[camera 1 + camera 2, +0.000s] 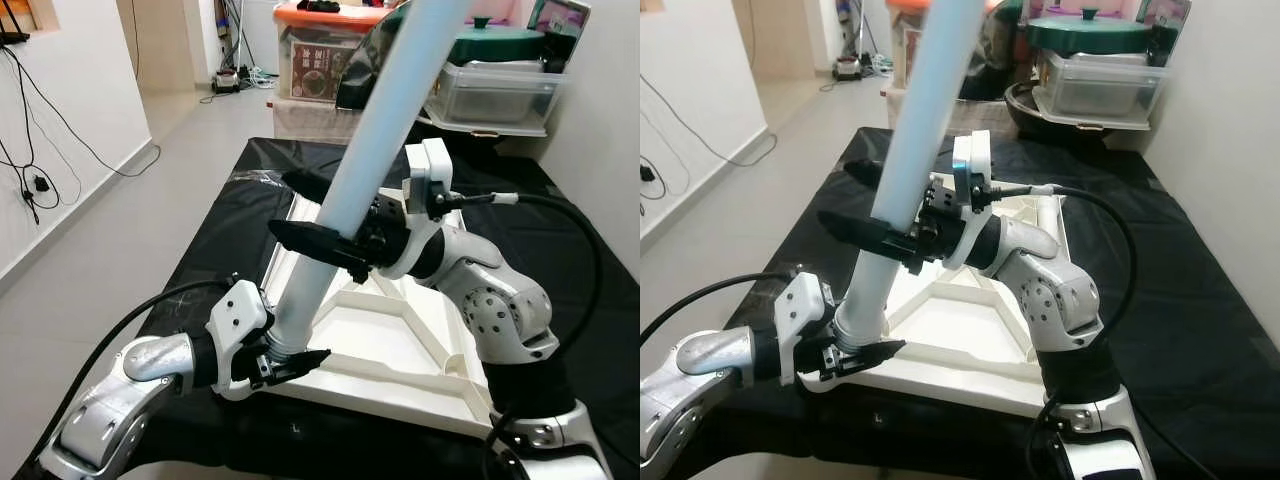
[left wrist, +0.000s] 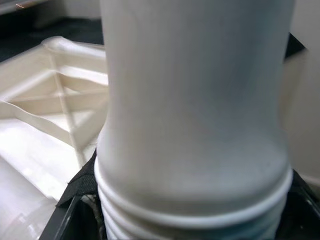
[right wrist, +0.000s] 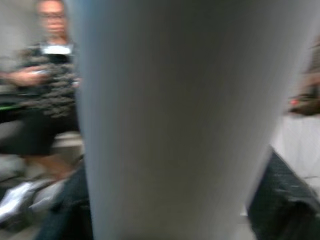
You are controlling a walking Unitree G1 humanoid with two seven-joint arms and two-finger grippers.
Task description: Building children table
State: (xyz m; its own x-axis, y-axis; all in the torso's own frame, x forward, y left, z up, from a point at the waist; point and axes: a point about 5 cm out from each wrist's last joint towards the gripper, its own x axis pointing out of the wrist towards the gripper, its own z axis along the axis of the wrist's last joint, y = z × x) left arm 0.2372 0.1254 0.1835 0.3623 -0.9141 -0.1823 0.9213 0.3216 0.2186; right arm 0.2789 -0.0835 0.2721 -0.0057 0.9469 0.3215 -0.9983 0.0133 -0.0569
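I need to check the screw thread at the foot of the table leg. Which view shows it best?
The left wrist view: the leg's threaded end is close and sharp. Both eye views show it small beside the left gripper; the right wrist view gives blurred shaft.

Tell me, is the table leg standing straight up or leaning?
Leaning: the table leg slants away from its threaded foot at the tabletop corner, with both hands around it.

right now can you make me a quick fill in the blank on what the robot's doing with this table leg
1. Both grippers hold the same pale ____, which leans toward the camera.
2. The left gripper grips it near its ____ end, by the threaded part.
3. The right gripper holds it ____ up than the left one.
4. The upturned white tabletop lies on a ____ cloth.

Missing words: leg; lower; higher; black
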